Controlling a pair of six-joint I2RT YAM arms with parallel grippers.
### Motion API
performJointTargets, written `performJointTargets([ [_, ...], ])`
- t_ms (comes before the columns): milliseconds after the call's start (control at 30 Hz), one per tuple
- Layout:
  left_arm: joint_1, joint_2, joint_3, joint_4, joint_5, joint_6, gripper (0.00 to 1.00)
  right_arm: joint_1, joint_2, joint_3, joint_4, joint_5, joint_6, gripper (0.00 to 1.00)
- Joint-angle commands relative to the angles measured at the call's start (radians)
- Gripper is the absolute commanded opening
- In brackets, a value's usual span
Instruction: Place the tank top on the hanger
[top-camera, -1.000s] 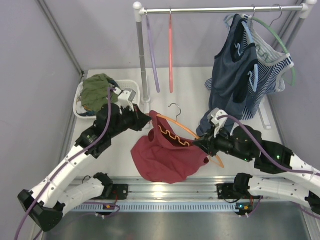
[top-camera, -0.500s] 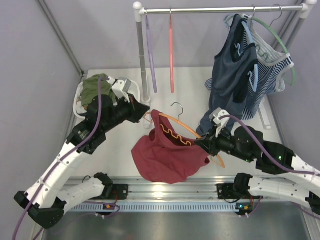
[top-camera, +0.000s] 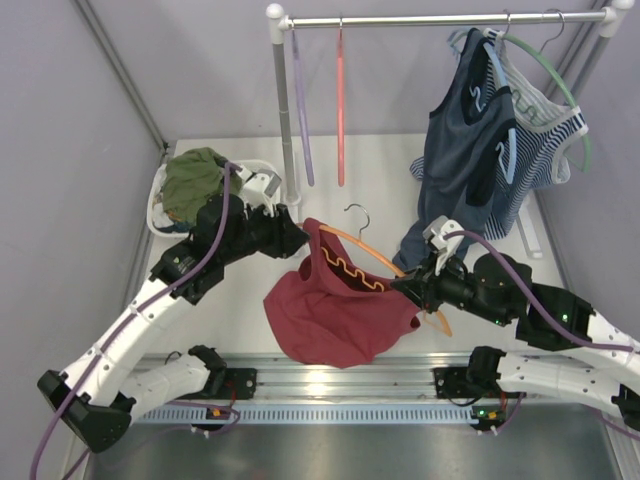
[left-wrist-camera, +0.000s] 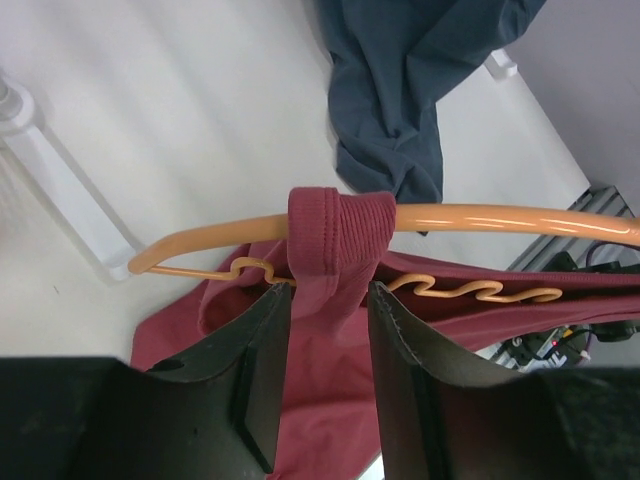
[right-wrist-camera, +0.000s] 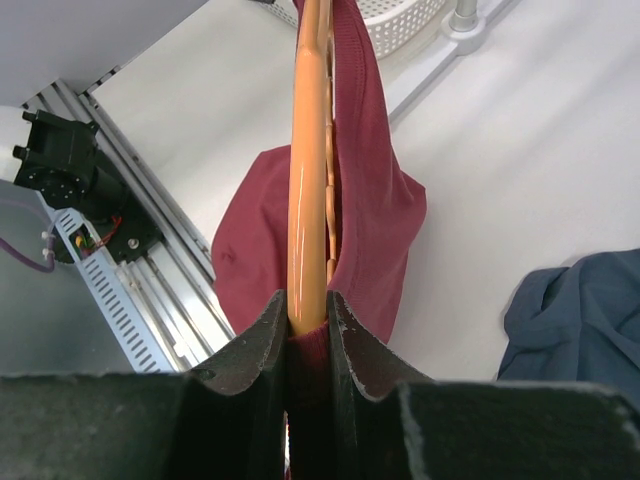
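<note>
Right gripper (right-wrist-camera: 307, 300): clamping hanger (right-wrist-camera: 308, 150) end, red fabric pinched in | left gripper (left-wrist-camera: 328, 300): partly open, straddling tank top (left-wrist-camera: 335, 230) strap looped over hanger arm, body sagging onto table (top-camera: 235, 305) | step: seating this strap | next: probably needing other shoulder drawn on.

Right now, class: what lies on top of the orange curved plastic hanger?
One strap of the dark red fabric tank top loops over the upper bar of the hanger. The strap covers part of its wavy inner bar; the right gripper clamps and hides one end.
</note>
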Motion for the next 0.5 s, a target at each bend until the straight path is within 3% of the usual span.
performJointTargets([
  [0,0.012,-0.01,-0.027,0.095,0.075,-0.013,0.42,0.018,-0.021,0.022,0.074,0.004,0.009,0.0],
  [467,0.04,-0.012,-0.111,0.215,0.116,0.004,0.45,0.018,-0.026,0.023,0.081,-0.017,0.012,0.0],
])
